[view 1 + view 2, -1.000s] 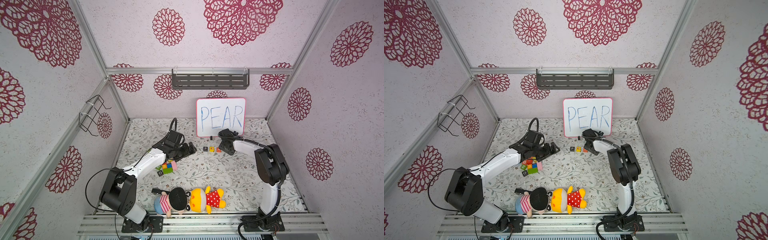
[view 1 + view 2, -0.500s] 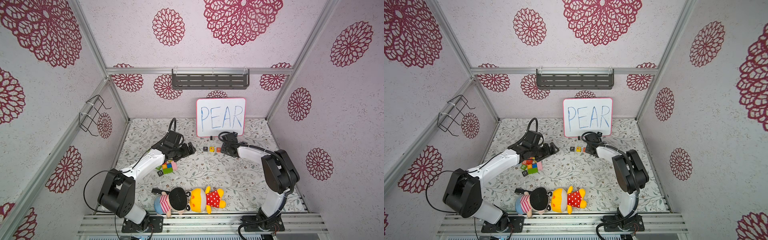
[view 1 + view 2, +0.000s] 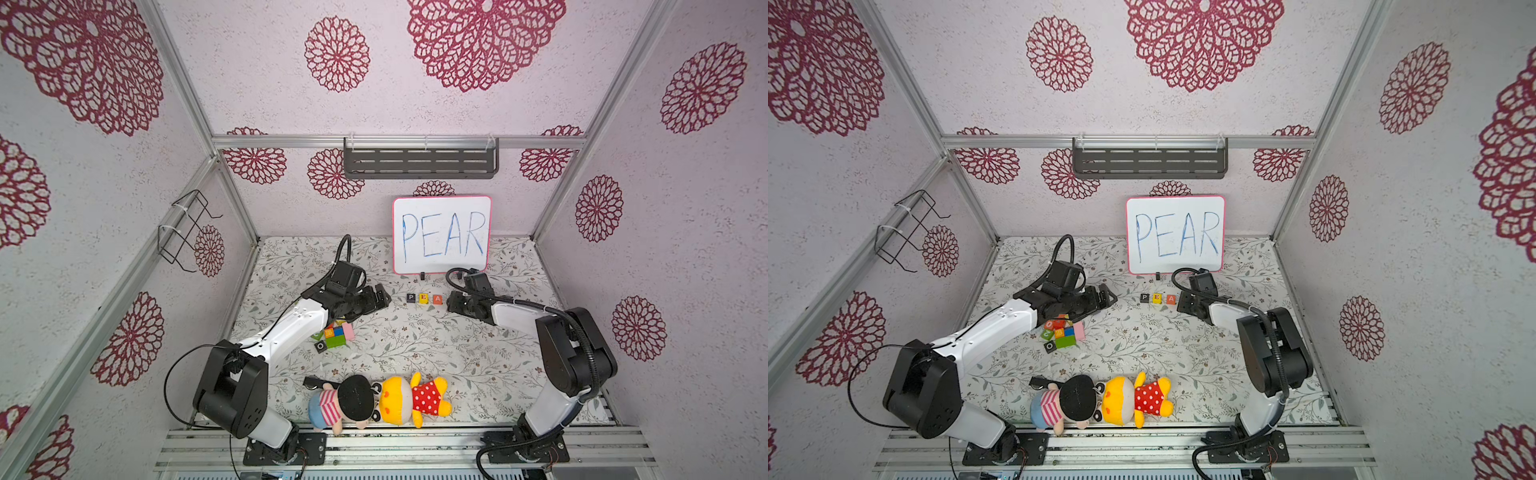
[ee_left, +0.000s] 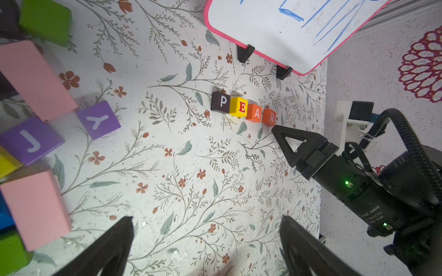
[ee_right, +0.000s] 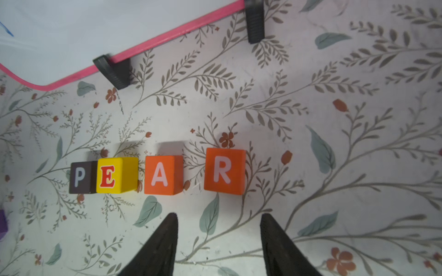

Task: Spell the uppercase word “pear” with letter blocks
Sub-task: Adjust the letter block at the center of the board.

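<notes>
Four letter blocks lie in a row in front of the whiteboard: black P (image 5: 80, 178), yellow E (image 5: 108, 175), orange-red A (image 5: 160, 175) and orange-red R (image 5: 224, 170). P and E touch; small gaps separate A and R. In both top views P (image 3: 411, 297), E (image 3: 423, 297) and A (image 3: 436, 298) show, while R is hidden behind my right gripper (image 3: 454, 305). That right gripper (image 5: 218, 215) is open and empty, its tips just short of the R block. Left of the row my left gripper (image 4: 206, 217) hovers wide open, holding nothing.
The whiteboard (image 3: 441, 235) reading PEAR stands on black feet behind the row. A heap of coloured blocks (image 3: 334, 334) and a black O cube (image 3: 320, 346) lie under the left arm, with purple Y (image 4: 98, 119) and J (image 4: 30, 141) cubes. Two plush dolls (image 3: 378, 401) lie at the front.
My right gripper has widened its jaws and drawn back a little from the row's right end, its elbow swinging to the right. The left arm has hardly moved.
</notes>
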Motion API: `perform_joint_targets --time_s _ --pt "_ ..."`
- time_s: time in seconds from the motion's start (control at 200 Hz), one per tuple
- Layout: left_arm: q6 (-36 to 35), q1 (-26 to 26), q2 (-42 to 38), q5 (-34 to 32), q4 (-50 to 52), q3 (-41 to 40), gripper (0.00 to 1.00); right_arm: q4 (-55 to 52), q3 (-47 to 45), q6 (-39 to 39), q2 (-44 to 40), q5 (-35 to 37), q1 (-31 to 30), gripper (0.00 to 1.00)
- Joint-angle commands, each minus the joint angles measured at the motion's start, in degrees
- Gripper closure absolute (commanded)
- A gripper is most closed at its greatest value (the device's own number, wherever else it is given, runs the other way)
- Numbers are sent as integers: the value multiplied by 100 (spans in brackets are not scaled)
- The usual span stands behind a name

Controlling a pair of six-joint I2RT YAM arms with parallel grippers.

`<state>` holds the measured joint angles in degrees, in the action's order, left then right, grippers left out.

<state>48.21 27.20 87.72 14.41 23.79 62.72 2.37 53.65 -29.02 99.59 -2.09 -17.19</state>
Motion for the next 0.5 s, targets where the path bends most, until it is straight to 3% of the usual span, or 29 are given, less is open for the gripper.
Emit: perform_joint_targets --time_s 0.0,0.495 --pt "-63 -48 -201 -70 -91 -110 2 434 14 -19 100 -766 155 42" --pt "-41 -48 -134 -5 -154 -122 2 519 323 -96 686 -1074 488 43"
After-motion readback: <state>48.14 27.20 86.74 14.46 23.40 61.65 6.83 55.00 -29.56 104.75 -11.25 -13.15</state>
